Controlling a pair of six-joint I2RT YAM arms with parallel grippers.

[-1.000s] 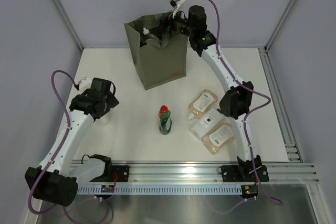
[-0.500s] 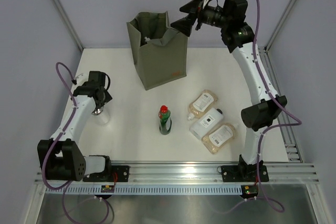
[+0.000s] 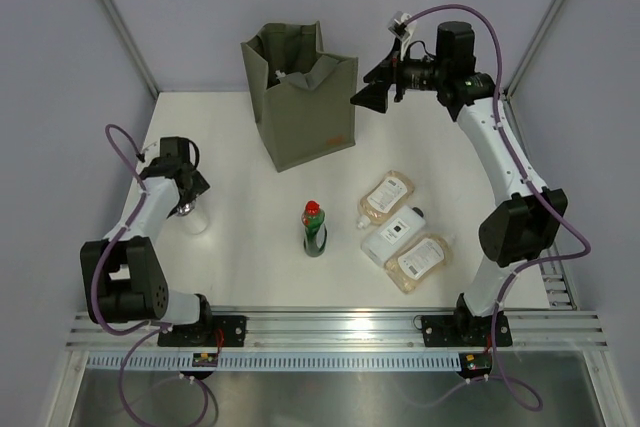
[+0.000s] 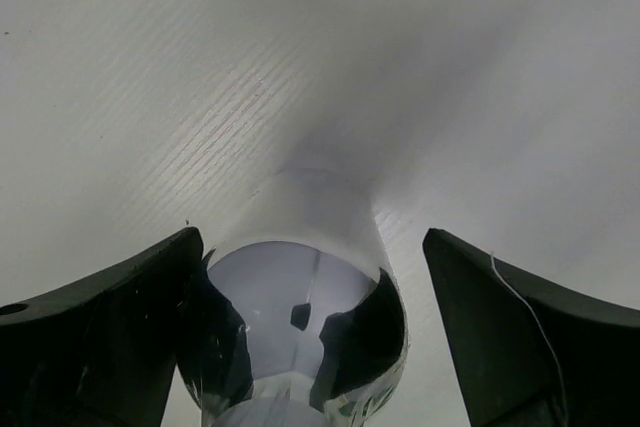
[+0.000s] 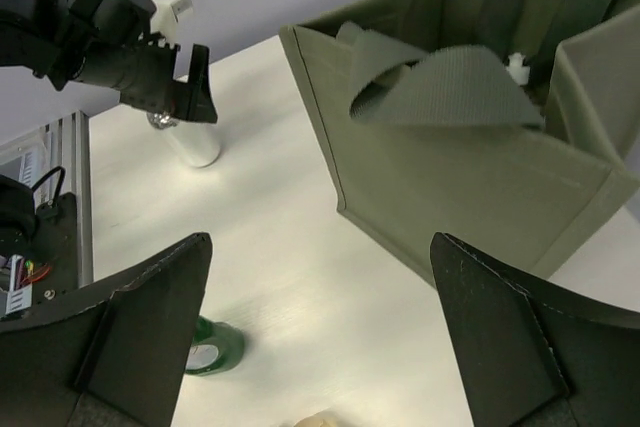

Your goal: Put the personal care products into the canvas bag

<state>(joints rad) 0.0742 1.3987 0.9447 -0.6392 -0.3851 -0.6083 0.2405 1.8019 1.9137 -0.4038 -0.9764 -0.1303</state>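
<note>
The olive-grey canvas bag [image 3: 300, 107] stands upright at the back, with a white-capped bottle [image 5: 516, 68] inside it. My right gripper [image 3: 374, 96] hangs open and empty in the air just right of the bag [image 5: 450, 177]. My left gripper [image 3: 184, 199] is open around a pale clear bottle [image 3: 194, 220] standing at the left; the bottle [image 4: 300, 277] sits between the fingers, with a gap on the right side. A dark-green red-capped bottle [image 3: 314, 227] stands mid-table. Two amber bottles [image 3: 386, 197] [image 3: 420, 261] and a flat white one [image 3: 393, 235] lie at the right.
The green bottle [image 5: 212, 349] and the pale bottle [image 5: 194, 143] also show in the right wrist view. A metal rail [image 3: 340, 327] runs along the near table edge. Grey walls close in the back and sides.
My right gripper moved from the bag's mouth to the bag's right, empty. My left gripper came down around the pale bottle.
</note>
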